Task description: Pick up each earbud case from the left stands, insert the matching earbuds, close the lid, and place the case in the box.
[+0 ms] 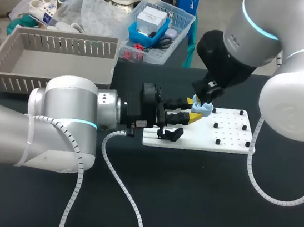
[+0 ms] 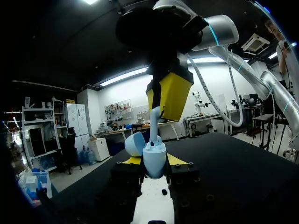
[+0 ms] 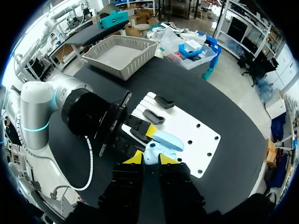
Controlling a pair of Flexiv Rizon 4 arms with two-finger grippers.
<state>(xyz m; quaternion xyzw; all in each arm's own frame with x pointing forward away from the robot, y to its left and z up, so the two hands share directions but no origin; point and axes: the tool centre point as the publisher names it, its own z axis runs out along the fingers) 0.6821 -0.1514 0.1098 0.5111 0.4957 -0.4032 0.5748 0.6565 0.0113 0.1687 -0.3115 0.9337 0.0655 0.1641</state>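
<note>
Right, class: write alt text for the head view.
Two robot arms meet over a white board: the left gripper holds an open light-blue earbud case, the right gripper directly above it. A grey basket stands behind.

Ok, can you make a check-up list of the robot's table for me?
Surface: black table with a white board on it.
Job's things: blue case, lid open, over the board; earbud at its mouth; black stands on the board; grey basket, looks empty.
Clutter: nothing seen.
Grippers: left gripper shut on the case; right gripper above it, shut on the earbud.
Cables: white coiled cables hang in loops above the table, one from each arm.
Surroundings: nothing seen reaching over the table.
</note>
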